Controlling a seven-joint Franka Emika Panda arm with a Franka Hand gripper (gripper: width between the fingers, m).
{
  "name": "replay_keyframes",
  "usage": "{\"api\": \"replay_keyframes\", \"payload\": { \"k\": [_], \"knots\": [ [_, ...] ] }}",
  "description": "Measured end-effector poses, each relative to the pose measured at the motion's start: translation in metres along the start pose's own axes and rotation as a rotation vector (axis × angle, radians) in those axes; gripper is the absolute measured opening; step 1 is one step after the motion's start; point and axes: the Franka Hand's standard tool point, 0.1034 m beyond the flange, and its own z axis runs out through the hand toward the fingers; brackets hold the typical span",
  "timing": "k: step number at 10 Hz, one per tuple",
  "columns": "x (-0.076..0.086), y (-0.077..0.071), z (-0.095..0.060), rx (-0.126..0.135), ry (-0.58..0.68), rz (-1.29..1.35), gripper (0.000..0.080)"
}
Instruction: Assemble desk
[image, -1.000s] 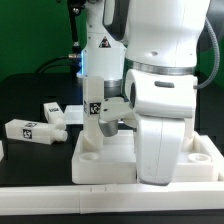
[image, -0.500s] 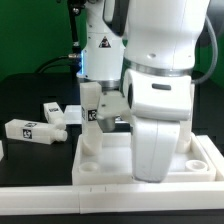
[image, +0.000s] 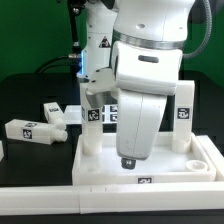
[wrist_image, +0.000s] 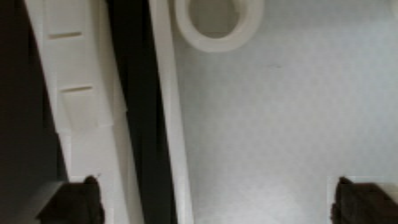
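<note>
Over the panel's floor, the tool stood wide, nothing between its dark fingertips. Below lay the large white rimmed plastic desk panel on the black worktop, with a white tagged block leg upright at a far corner. Judgement: rise straight, clear that leg, then take the loose white leg by its flat sides.

Flat white rimmed panel with two upright tagged legs at its corners; two loose legs nearby.
</note>
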Motion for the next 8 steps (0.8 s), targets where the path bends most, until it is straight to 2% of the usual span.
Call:
{"api": "replay_keyframes", "payload": {
  "k": [1, 2, 4, 5, 8],
  "knots": [
    [-0.001, -0.001, 0.000, 0.005, 0.000, 0.089, 0.0648],
    [-0.017, -0.003, -0.009, 0.042, -0.005, 0.133, 0.0649],
    [-0.054, -0.010, -0.037, 0.095, -0.026, 0.268, 0.0649],
    [-0.065, -0.010, -0.042, 0.102, -0.034, 0.319, 0.0649],
    [-0.063, -0.011, -0.039, 0.105, -0.035, 0.324, 0.0649]
  ]
}}
